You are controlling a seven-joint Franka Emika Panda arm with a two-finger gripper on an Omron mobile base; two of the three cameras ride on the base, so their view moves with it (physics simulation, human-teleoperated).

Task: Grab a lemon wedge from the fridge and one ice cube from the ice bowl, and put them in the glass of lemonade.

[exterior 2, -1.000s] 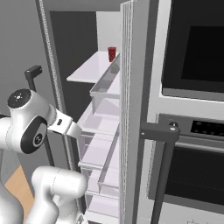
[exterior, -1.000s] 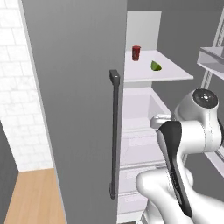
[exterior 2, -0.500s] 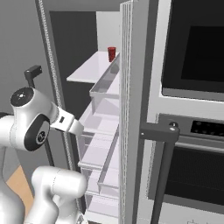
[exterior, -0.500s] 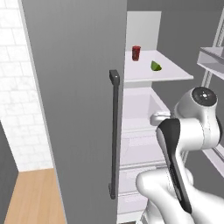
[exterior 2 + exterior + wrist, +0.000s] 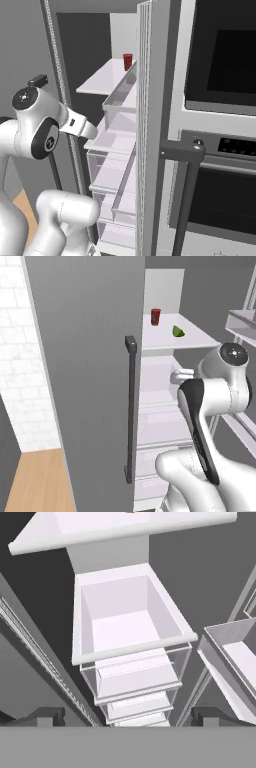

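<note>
white arm (image 5: 215,406) raised, fingers (image 5: 47,716) spread wide

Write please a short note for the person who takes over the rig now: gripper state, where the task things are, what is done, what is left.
Gripper: open, holding nothing, pointed into the fridge at the drawers below the shelf.
Lemon wedge: on the upper white shelf, to the right of the red cup and apart from it.
Done: fridge door stands open.
Left: grasp the wedge, fetch one ice cube, put both into the lemonade.
</note>
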